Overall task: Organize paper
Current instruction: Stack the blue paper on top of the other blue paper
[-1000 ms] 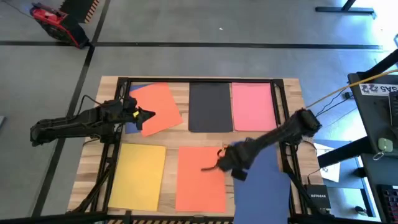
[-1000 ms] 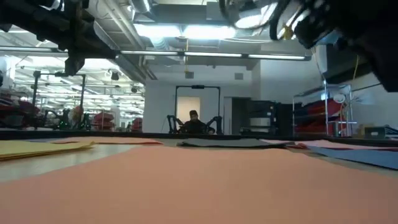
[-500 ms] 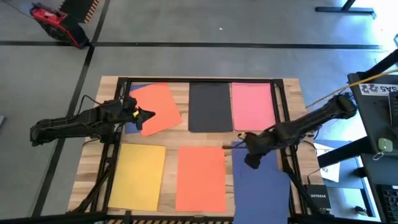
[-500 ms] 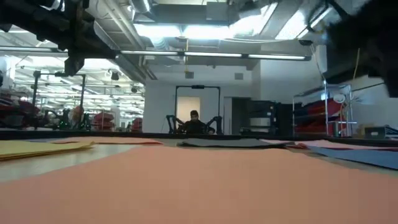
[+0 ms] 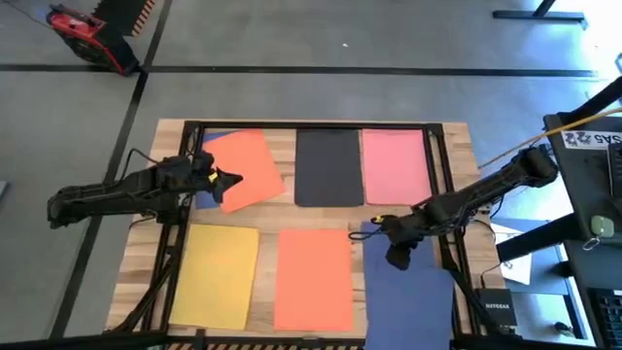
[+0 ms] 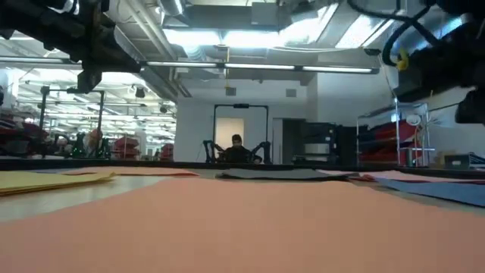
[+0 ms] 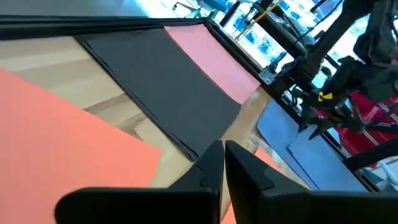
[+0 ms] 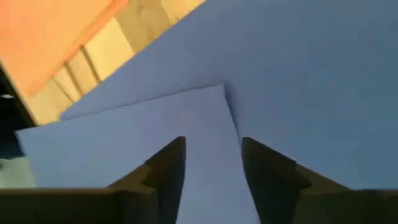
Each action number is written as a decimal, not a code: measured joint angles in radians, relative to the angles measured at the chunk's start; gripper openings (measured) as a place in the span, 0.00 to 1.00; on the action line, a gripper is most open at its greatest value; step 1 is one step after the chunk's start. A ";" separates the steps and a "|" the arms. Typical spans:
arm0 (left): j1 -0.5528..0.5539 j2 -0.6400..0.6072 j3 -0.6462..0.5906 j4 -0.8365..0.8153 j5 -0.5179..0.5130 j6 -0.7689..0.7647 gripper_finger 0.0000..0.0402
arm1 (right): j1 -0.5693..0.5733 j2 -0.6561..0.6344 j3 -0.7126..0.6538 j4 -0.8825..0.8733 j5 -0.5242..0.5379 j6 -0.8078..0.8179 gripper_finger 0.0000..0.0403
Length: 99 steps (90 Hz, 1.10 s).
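Coloured sheets of paper lie flat on the wooden table (image 5: 282, 146). Black (image 5: 328, 165) and pink (image 5: 394, 163) are at the far side. Yellow (image 5: 216, 274), orange (image 5: 313, 280) and blue (image 5: 408, 292) are at the near side. A second orange sheet (image 5: 248, 165) lies askew at the far left, over a blue one (image 5: 209, 141). My left gripper (image 5: 236, 179) hovers shut over that askew sheet's edge. My right gripper (image 5: 372, 230) is open above the near blue sheet's far left corner. In the right wrist view, one blue corner (image 8: 217, 93) overlaps more blue.
Dark rails (image 5: 442, 175) run along the table's left, right and far sides. A bench with equipment (image 5: 593, 194) stands beyond the right edge. Far off in the low view, a person (image 6: 236, 144) sits in the room behind the table.
My right gripper has swung from above the near orange sheet toward the table's right and far edges. It now hangs over the blue sheet's far left corner. The sheets lie as before.
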 joint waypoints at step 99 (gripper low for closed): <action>0.000 0.000 0.000 -0.058 -0.009 -0.004 0.00 | 0.001 0.191 0.064 0.088 0.050 -0.100 0.25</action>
